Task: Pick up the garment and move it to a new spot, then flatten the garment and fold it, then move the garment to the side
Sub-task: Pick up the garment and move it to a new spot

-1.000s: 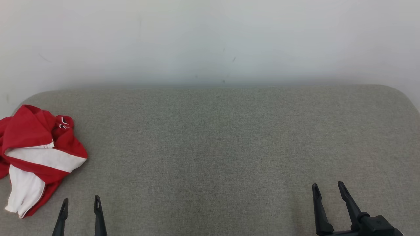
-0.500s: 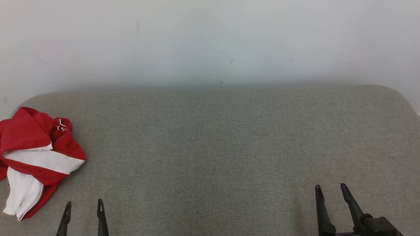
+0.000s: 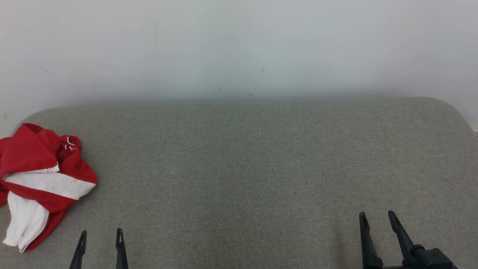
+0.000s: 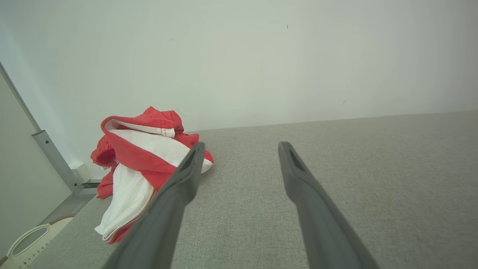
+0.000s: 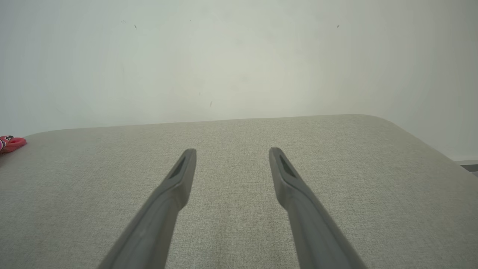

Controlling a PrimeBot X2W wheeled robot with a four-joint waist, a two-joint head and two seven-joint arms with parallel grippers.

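The garment (image 3: pixel 39 183) is a crumpled red and white piece lying at the far left of the grey cushioned surface (image 3: pixel 254 164). In the left wrist view the garment (image 4: pixel 138 168) sits ahead and to the left of my fingers. My left gripper (image 3: pixel 101 235) stands open at the lower left, a little right of the garment and apart from it, nothing between its fingers. My right gripper (image 3: pixel 376 217) is open at the lower right, far from the garment, over bare fabric. A small red edge of the garment (image 5: pixel 11 144) peeks in at the left of the right wrist view.
A plain white wall (image 3: pixel 239 48) rises behind the cushion. Beyond the cushion's left end stand a metal frame post (image 4: pixel 52 157) and a pale basket-like object (image 4: pixel 26 243) low down. The cushion's right end curves off (image 5: pixel 422 145).
The whole head view has shifted slightly, so the garment and both grippers sit a touch lower in it. Nothing was grasped or released; both grippers stay open.
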